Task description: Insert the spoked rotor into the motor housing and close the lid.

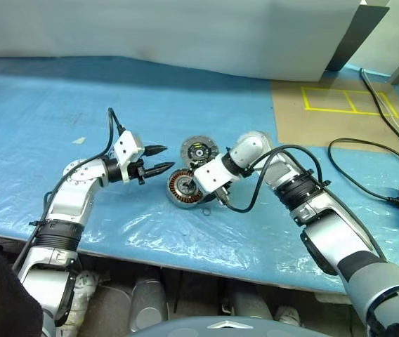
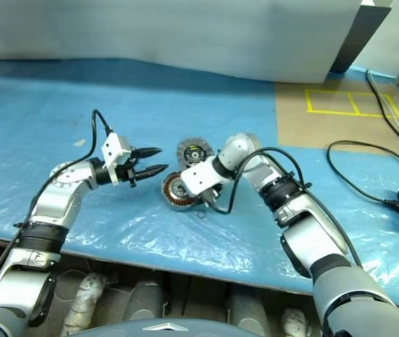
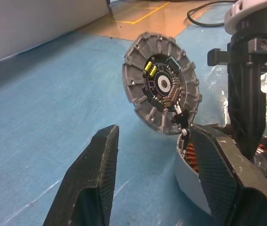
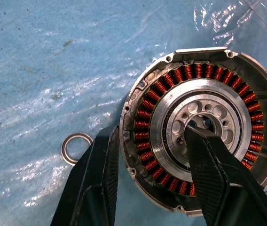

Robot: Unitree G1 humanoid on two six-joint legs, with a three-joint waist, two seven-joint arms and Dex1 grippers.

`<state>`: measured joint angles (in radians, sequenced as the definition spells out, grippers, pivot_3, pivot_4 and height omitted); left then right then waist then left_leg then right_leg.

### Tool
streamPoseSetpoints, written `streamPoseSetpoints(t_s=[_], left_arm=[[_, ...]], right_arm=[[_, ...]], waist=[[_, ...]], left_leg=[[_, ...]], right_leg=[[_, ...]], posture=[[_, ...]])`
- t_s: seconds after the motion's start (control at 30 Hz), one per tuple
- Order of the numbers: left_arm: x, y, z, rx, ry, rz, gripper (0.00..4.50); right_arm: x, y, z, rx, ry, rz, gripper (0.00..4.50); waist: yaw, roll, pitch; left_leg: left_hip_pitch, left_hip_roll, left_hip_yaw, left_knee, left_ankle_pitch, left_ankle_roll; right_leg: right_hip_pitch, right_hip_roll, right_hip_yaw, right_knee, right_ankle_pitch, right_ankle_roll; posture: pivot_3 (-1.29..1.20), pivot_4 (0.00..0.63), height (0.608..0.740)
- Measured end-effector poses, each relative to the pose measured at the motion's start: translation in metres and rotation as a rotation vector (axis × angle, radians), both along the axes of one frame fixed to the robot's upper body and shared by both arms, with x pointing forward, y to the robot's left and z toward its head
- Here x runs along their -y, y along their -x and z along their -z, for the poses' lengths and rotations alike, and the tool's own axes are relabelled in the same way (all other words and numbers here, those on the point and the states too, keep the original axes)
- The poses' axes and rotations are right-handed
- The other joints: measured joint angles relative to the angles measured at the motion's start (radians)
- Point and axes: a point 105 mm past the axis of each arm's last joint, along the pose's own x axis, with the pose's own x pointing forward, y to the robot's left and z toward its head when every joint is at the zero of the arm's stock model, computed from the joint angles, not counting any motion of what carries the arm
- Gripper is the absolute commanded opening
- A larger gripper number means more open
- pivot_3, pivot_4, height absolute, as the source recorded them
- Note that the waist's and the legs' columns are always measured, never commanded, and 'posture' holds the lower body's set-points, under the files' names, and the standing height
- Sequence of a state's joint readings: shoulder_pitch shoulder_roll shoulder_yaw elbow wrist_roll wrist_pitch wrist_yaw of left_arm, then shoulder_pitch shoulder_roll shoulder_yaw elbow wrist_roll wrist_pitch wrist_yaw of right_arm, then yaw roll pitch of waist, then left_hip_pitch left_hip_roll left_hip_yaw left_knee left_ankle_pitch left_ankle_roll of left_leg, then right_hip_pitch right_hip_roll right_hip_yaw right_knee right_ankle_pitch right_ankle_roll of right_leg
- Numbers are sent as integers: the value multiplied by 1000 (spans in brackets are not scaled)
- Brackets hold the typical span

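We found the motor housing (image 4: pixel 201 127), a short grey metal puck with a ring of copper-orange windings round a silver centre, lying flat on the blue plastic-covered tabletop (image 1: pixel 59 119). In the right wrist view its centre showed only a silver holed hub; we could not make out a dark-rimmed spoked rotor seated there or anywhere on the tabletop, so we judged insertion unconfirmed. The lid (image 3: pixel 161 89), a flat grey ribbed disc with a dark hub and yellow marks, stood tilted on edge against the housing's rim, so closing was not yet done. A small metal ring (image 4: pixel 76 148) lay just beside the housing. The right gripper (image 4: pixel 147 174) hung over the housing, one finger at the rim, the other at the hub, seemingly gripping it. The left gripper (image 1: pixel 159 159) stood spread and empty near the housing. The right arm hid part of the housing in the head views.
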<state>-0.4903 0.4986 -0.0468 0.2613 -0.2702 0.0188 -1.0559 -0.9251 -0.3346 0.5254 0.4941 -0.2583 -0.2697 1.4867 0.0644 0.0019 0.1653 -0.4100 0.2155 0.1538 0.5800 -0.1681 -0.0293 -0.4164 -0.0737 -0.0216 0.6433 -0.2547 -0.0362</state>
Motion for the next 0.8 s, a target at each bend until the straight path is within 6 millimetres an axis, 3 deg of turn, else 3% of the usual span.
streamPoseSetpoints(t_s=[0.3,0.53,0.8], left_arm=[[9,-1,2,-5,9,28,2515],[12,-5,-2,6,15,33,2515],[13,-4,-4,7,9,51,2515]], right_arm=[[-6,9,2,13,2,-38,1901],[-5,11,8,-30,-4,-21,4031],[-12,14,-9,-37,-78,8,4031]], waist=[[-1,0,0],[2,0,0],[4,0,0]], left_leg=[[0,0,0,0,0,0],[-1,0,0,0,0,0],[0,0,0,0,0,0]], right_leg=[[0,0,0,0,0,0],[0,0,0,0,0,0],[0,0,0,0,0,0]], posture=[[0,150,740],[0,150,740],[0,150,740]])
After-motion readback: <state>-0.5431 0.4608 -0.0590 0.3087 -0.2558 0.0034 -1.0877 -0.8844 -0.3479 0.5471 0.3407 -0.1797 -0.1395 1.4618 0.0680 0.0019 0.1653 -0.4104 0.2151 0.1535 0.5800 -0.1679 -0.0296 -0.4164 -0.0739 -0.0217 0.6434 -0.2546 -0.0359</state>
